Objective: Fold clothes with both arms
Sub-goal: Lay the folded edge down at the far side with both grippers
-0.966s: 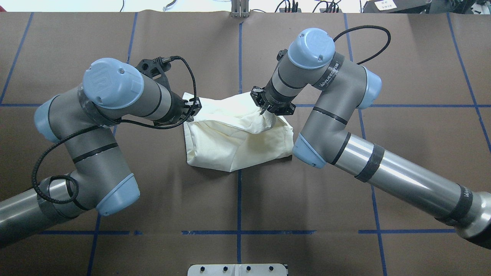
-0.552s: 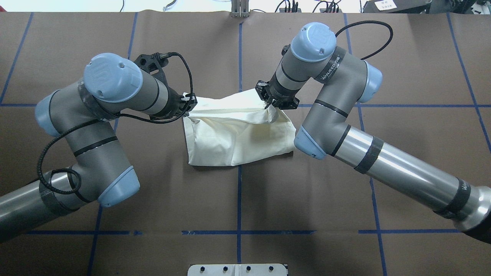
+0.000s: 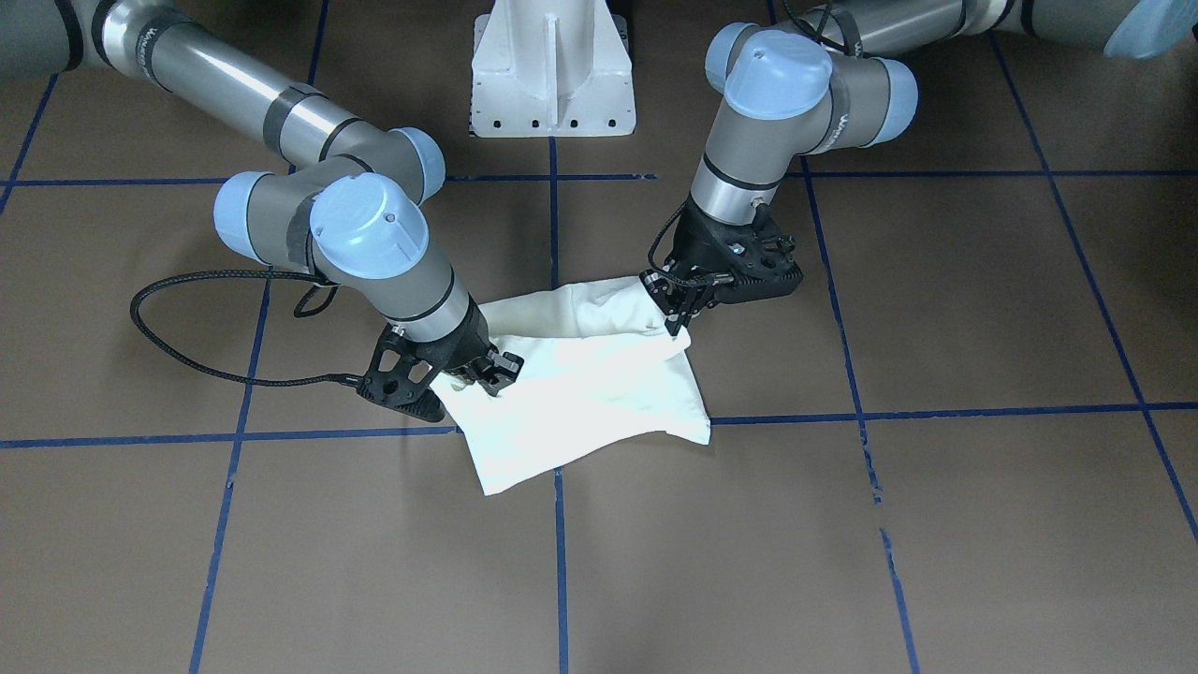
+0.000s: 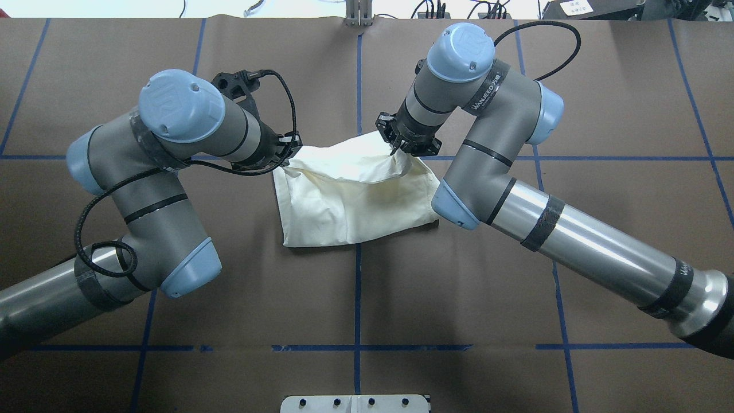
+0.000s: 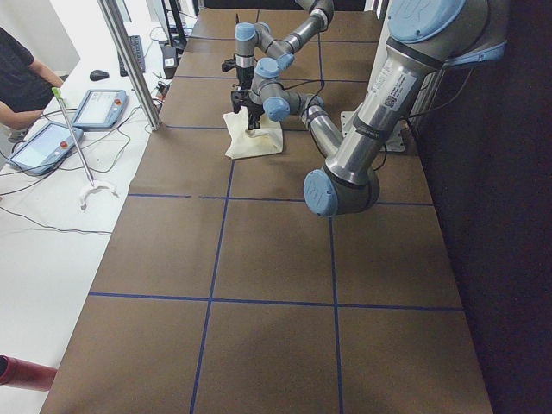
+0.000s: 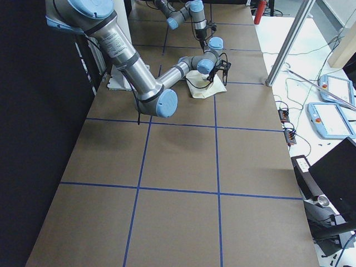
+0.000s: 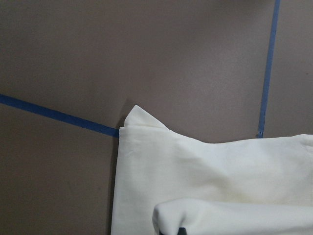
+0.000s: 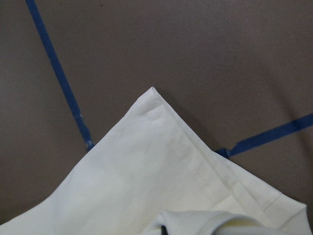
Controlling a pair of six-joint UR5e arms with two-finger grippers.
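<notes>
Cream T-shirt [image 4: 350,201] lies folded, plain side up, its near hem flat on the brown table [image 4: 355,298], which stretches wide around it. At the far edge my left gripper [image 4: 285,158] and right gripper [image 4: 394,152] each clamp a lifted corner (fingers closed on the cloth). The white lettering on my right arm [image 4: 504,103] is too blurred to read.

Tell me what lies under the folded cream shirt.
The shirt lies on the brown table cover, over a crossing of blue tape lines. The crossing itself is covered, as is anything between the shirt's layers.
</notes>
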